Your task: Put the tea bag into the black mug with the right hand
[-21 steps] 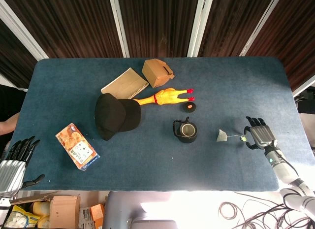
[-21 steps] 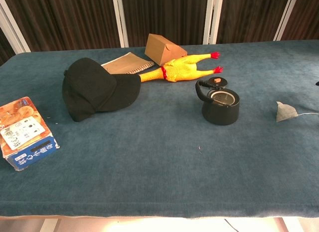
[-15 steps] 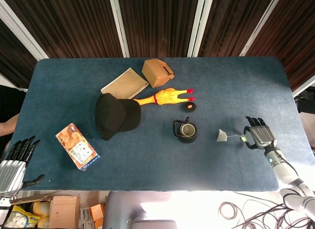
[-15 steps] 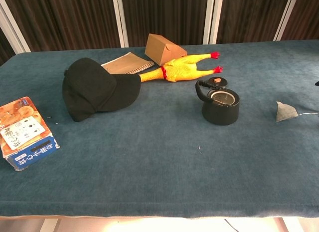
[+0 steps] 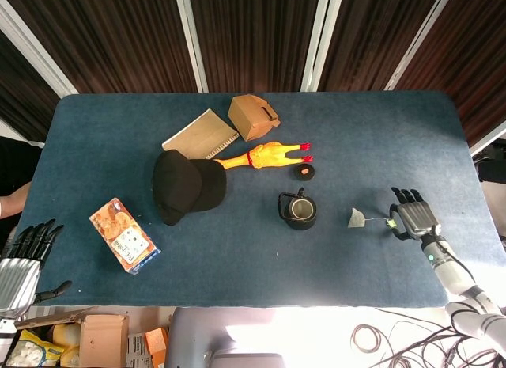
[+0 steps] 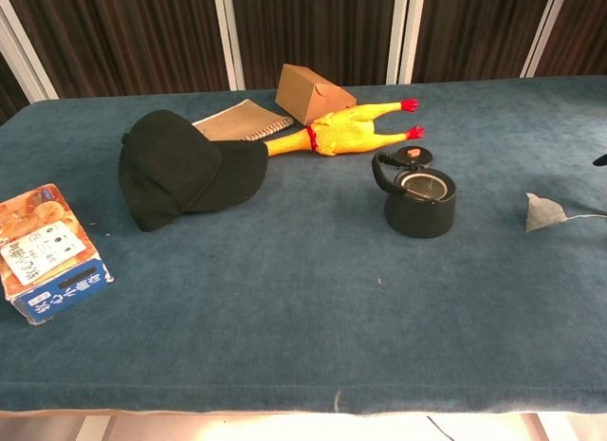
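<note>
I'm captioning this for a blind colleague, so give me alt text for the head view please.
Seen from above, the right hand rests at a blue table's right edge, by the tag of a tea bag lying right of a black mug. Farther left lie a black cap, rubber chicken, notebook, cardboard box and snack box; the left hand waits off the near-left corner.

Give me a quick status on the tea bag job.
Right hand at the string's tag, grip unclear. Left hand open, off-table. Tea bag flat beside the mug. Path clear.
</note>
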You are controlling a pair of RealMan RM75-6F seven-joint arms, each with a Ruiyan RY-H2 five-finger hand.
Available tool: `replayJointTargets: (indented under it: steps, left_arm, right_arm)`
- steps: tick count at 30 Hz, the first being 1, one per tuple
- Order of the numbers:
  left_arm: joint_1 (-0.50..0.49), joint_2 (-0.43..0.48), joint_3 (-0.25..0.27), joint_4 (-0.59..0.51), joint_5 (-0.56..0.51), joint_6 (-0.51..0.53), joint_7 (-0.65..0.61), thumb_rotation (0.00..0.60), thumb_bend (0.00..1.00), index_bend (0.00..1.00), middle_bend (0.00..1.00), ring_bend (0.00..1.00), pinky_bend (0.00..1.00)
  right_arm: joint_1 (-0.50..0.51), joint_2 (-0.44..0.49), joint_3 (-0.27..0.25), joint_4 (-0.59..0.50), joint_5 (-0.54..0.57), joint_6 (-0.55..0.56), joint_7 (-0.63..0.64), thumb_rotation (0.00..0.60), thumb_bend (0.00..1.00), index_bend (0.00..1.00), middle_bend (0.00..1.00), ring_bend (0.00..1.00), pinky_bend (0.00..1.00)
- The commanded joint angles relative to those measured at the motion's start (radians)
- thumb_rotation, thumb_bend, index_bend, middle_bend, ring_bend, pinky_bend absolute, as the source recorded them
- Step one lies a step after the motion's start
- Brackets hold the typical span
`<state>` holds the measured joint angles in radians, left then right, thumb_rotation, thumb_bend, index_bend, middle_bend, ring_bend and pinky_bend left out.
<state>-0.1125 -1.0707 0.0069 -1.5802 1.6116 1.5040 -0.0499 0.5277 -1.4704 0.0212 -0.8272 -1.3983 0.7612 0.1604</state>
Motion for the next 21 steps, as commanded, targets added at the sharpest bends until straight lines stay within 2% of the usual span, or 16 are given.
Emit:
replayJointTargets:
  steps: [1, 21]
  left_arm:
    - [0.0, 0.001, 0.0, 0.0, 0.002, 0.001, -0.002, 0.6, 0.0, 0.0, 0.0, 0.0, 0.07]
    - [0.005, 0.001, 0.001, 0.003, 0.005, 0.011, -0.005, 0.6, 0.0, 0.0, 0.0, 0.0, 0.07]
  right_arm:
    - [0.001, -0.003, 0.001, 0.004, 0.003, -0.004, -0.003, 0.6, 0.29, 0.48, 0.0, 0.0, 0.0]
    - [0.005, -0.011, 0.006, 0.001, 0.016, -0.018, -0.026, 0.6, 0.29, 0.46, 0.0, 0.0, 0.0]
